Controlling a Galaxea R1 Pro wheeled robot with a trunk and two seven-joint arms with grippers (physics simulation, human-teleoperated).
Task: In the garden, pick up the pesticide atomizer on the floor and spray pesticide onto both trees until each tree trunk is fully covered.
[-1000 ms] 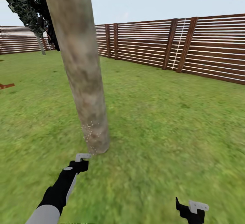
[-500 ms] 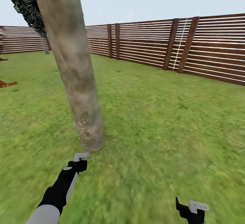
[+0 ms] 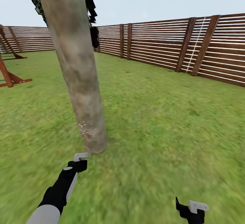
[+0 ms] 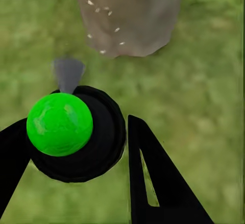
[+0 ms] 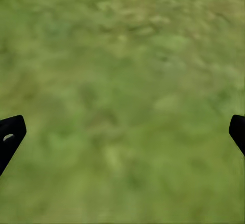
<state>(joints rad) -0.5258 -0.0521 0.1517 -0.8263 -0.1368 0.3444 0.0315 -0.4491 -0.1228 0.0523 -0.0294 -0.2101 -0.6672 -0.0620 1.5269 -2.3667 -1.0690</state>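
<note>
The left gripper [image 3: 79, 158] is low over the lawn [image 3: 163, 122], right next to the foot of a thick tree trunk [image 3: 76, 71]. In the left wrist view the pesticide atomizer [image 4: 76, 134] sits between the two black fingers [image 4: 153, 183] of the left gripper [image 4: 76, 163]. It looks like a round black thing with a bright green ball on top. One finger is on each side of it, so the jaws are closed on the atomizer. A small grey nozzle [image 4: 67, 73] sticks out of it and points at the bottom of the trunk [image 4: 130, 12]. The trunk is close in front of the nozzle but not touching it.

Little white specks [image 3: 86, 130] dot the low part of the trunk, just above the grass. The same specks [image 4: 104, 22] show up in the left wrist view. The bark is blotchy grey and tan and has no branches low down.

The right gripper [image 3: 192, 210] hangs low, well away from the tree. In the right wrist view its two black fingertips [image 5: 10, 134] sit far apart, so its jaws are wide open with only blurry grass [image 5: 122, 91] between them.

A brown fence of wooden slats [image 3: 163, 47] runs around the lawn. Dark leaves [image 3: 89, 3] hang beside the top of the trunk. A reddish wooden frame [image 3: 8, 69] stands on the grass far off on the left.
</note>
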